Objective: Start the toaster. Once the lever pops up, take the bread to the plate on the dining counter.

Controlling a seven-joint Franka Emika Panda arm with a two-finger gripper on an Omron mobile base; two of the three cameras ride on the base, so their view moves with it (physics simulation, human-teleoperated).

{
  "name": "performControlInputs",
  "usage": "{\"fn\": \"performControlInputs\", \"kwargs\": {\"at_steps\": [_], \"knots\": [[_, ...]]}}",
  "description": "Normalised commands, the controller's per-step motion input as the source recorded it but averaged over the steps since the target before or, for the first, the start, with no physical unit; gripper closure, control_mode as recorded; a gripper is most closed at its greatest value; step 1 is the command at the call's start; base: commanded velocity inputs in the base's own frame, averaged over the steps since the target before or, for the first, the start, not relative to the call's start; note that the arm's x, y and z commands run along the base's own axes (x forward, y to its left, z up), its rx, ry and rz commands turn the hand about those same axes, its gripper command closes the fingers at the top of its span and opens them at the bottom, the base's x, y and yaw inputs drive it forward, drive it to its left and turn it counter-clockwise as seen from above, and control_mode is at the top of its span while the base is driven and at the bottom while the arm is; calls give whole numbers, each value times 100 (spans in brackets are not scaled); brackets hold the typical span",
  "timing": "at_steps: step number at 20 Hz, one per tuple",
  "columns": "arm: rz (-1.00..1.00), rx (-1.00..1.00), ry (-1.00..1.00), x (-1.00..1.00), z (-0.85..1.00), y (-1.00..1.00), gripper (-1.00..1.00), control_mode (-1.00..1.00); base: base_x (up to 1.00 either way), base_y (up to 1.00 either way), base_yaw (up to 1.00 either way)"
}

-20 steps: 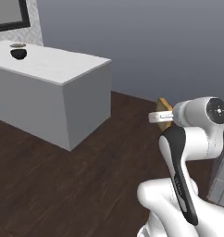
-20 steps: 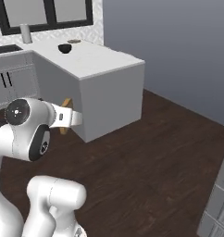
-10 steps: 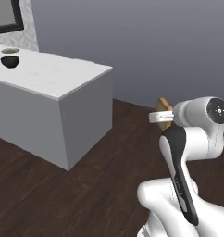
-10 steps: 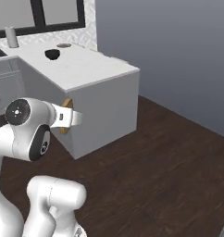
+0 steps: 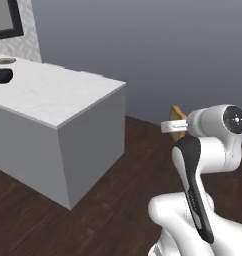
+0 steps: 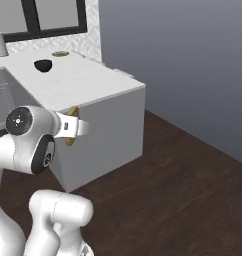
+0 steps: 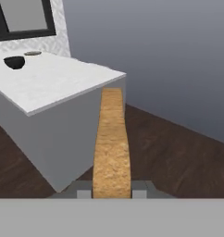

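Across the last second the whole scene has slid in both base views: the dining counter (image 5: pixel 58 102) has drifted toward the left of the left base view and grown larger, while the arm's pose looks the same, so the base has been driving and the things themselves have not moved. That suggests the toasting is done and the robot is in the carry stage, approaching the surface where the bread belongs. The tool (image 7: pixel 112 190) is closed partway on the bread (image 7: pixel 111 139), its two tips pressed to the slice's faces; in the hand view the slice stands edge-on, a narrow golden-tan strip with a rough crumb texture, reaching out ahead of the tips. From the left base view it shows both above and below the hand. On the far end of the surface sit a dark bowl (image 6: pixel 42 65) and, just beyond it, a small flat greyish disc that is probably the plate (image 6: pixel 60 53), well apart from the tool.
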Motion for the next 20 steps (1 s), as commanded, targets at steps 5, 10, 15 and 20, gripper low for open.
{"fn": "performControlInputs", "kwargs": {"at_steps": [5, 10, 15, 20], "knots": [[0, 0, 0, 0, 0, 0, 100, 100, 100, -41, 22], [0, 0, 0, 0, 0, 0, 100, 100, 100, -61, 29], [0, 0, 0, 0, 0, 0, 100, 100, 100, -64, 30], [0, 0, 0, 0, 0, 0, 100, 100, 90, -66, 32]]}}
